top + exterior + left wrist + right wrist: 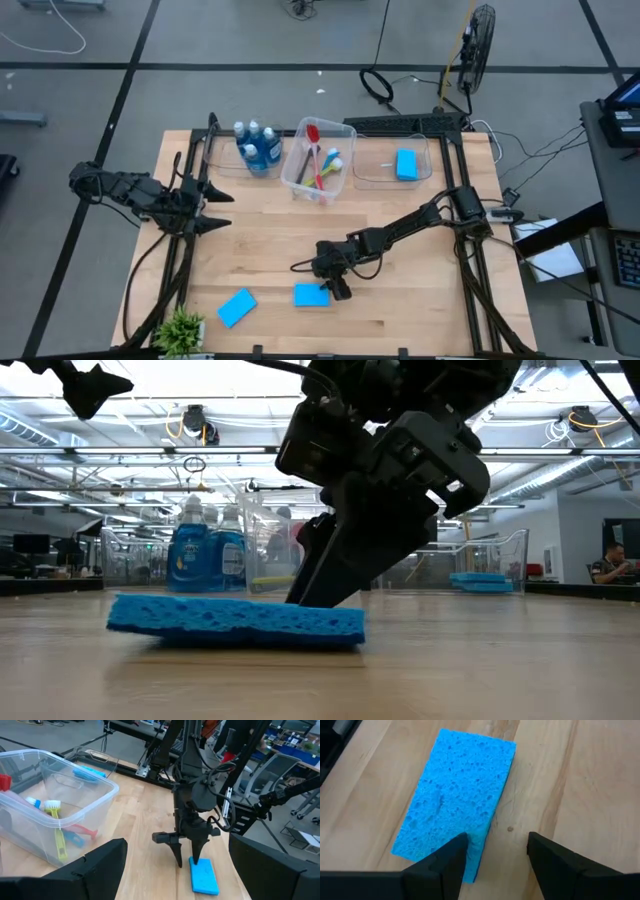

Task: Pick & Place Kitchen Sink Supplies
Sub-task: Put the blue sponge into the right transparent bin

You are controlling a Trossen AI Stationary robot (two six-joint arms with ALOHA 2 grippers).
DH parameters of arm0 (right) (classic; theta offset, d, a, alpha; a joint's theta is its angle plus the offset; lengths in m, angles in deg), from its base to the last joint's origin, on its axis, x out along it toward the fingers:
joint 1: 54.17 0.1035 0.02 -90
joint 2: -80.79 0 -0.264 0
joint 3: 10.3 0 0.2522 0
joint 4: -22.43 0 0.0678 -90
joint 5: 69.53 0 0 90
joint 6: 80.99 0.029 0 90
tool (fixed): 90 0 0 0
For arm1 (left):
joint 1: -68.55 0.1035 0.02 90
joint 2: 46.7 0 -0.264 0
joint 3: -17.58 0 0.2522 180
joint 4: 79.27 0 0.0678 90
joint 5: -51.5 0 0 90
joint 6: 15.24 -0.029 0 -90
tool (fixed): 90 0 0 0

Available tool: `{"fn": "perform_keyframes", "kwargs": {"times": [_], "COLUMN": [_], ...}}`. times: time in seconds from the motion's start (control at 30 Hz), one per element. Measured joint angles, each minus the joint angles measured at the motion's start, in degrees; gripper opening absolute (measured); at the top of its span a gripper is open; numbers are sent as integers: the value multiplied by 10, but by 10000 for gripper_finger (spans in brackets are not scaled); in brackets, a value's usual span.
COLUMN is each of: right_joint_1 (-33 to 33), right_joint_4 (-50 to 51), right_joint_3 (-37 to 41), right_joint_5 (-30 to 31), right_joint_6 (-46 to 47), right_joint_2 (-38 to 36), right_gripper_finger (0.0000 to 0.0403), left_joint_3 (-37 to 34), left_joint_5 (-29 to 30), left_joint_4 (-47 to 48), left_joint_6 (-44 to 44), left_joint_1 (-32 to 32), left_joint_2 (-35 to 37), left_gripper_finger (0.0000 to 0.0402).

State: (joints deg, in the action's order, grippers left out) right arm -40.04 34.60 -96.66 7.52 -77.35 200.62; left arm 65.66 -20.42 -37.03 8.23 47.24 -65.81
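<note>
The right end effector (335,287) is down at the table (400,310), its fingers apart and nothing held: in the right wrist view one finger rests over the edge of a blue sponge (455,805) and the other stands on bare wood just beside it, so the jaws are offset rather than straddling the sponge. In the low view that sponge (235,622) lies flat on the table with the end effector's fingertip touching its right end. A second sponge (236,308) lies loose to the left of it, near the potted plant (180,330). Sorting looks well advanced: a third sponge (406,164) sits in the right clear bin (360,172), the blue soap bottles (257,146) stand in the left bin (215,152), and the brushes (322,160) lie in the middle bin (296,180). So two sponges appear to remain, and the one under the right arm is probably the next pick, though it is not yet gripped. The left end effector (215,208) waits at the table's left side, fingers spread.
</note>
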Motion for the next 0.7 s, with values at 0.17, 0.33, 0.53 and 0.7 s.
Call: {"fn": "perform_keyframes", "kwargs": {"times": [0.17,0.33,0.53,0.7], "right_joint_1": [-4,-9,-17,-22], "right_joint_4": [21,71,93,133], "right_joint_3": [1,1,1,1], "right_joint_5": [9,36,37,38], "right_joint_6": [11,22,29,36], "right_joint_2": [1,-6,-6,-5], "right_gripper_finger": [198,178,164,162], "left_joint_3": [0,0,0,0], "left_joint_5": [0,0,0,0], "left_joint_4": [0,0,0,0], "left_joint_6": [1,2,3,3], "left_joint_1": [0,0,0,0], "left_joint_2": [0,0,0,0], "left_gripper_finger": [349,349,349,349]}}
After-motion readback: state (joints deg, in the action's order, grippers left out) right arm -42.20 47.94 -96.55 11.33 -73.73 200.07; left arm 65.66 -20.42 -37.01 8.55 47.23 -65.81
